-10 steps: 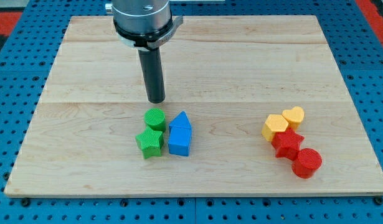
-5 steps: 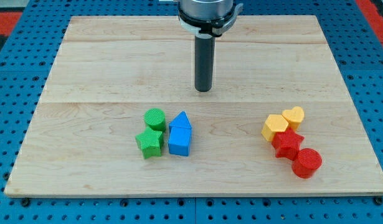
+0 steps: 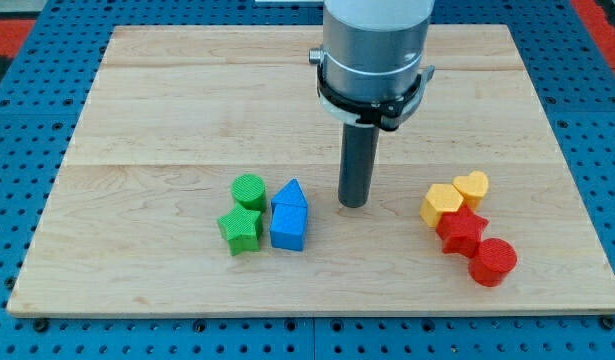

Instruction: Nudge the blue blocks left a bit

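Two blue blocks stand together at the board's lower middle: a blue triangle-topped block [image 3: 291, 193] and just below it a blue cube-like block [image 3: 287, 227]. They touch each other. My tip [image 3: 353, 204] rests on the board to the right of the blue blocks, a short gap away, level with the upper one. A green cylinder [image 3: 249, 190] and a green star [image 3: 240, 229] sit right against the blue blocks' left side.
At the view's right sits a cluster: a yellow hexagon [image 3: 441, 204], a yellow heart [image 3: 472, 186], a red star [image 3: 462, 231] and a red cylinder [image 3: 492, 262]. The wooden board [image 3: 137, 100] lies on a blue perforated table.
My tip has moved from above the green cylinder rightward, then down toward the view's bottom, ending just right of the blue blocks. No block has moved.
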Controlling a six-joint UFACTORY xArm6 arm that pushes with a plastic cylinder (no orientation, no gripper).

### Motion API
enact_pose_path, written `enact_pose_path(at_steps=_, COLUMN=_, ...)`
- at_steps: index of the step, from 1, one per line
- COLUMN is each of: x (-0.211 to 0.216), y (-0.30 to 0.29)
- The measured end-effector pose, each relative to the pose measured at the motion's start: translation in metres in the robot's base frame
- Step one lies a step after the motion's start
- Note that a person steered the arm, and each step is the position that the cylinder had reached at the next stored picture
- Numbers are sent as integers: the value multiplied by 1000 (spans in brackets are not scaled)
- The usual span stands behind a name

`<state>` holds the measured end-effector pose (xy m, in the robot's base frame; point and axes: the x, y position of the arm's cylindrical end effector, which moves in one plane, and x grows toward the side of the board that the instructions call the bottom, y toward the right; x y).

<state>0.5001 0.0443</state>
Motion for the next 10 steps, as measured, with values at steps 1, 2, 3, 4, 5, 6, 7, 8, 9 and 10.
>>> enact_pose_path(at_steps=1, x=12, y=-16)
enact_pose_path(at_steps=2, x=13, y=-27)
enact_pose_path(at_steps=3, x=13, y=-35)
enact_pose_path(at_steps=4, x=13, y=-36)
enact_pose_path(at_steps=5, x=13, y=-36)
enact_pose_path(at_steps=6, x=13, y=-36)
enact_pose_path(at_steps=7, x=11, y=-36)
enact_pose_path(at_steps=8, x=11, y=-36)
enact_pose_path(at_steps=9, x=11, y=-36)
enact_pose_path(at_steps=10, x=11, y=-36)
